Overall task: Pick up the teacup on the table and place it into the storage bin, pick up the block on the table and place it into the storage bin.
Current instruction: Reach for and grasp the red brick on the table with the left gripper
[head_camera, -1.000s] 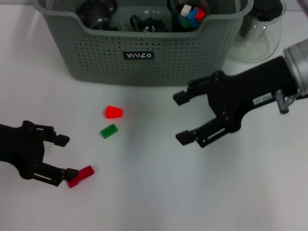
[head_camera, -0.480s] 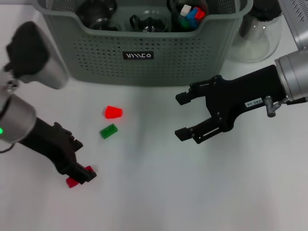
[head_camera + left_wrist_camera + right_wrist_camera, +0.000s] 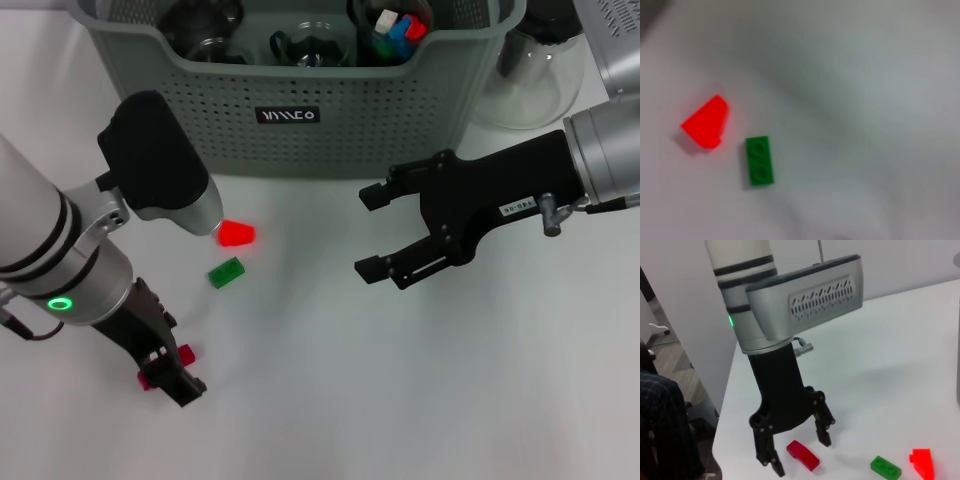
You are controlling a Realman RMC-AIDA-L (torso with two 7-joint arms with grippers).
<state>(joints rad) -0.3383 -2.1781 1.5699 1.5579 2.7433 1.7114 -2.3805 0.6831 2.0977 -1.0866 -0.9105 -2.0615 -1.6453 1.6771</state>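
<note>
Fingers spread on the left gripper (image 3: 166, 368), straddling the dark red block (image 3: 802, 455) well out from the storage bin (image 3: 300, 100), ready to pinch it. Right gripper (image 3: 375, 232) waits open nearer the bin.

The head view looks steeply down on the table (image 3: 330, 400), while the left wrist view hangs close above the green block (image 3: 759, 161) and the right wrist view looks low across the table, all 3 sharing that block.

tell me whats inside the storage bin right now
Inside the storage bin the head view shows dark glassware and a cluster of coloured blocks. The bin's front wall hides whatever lies lower down.
</note>
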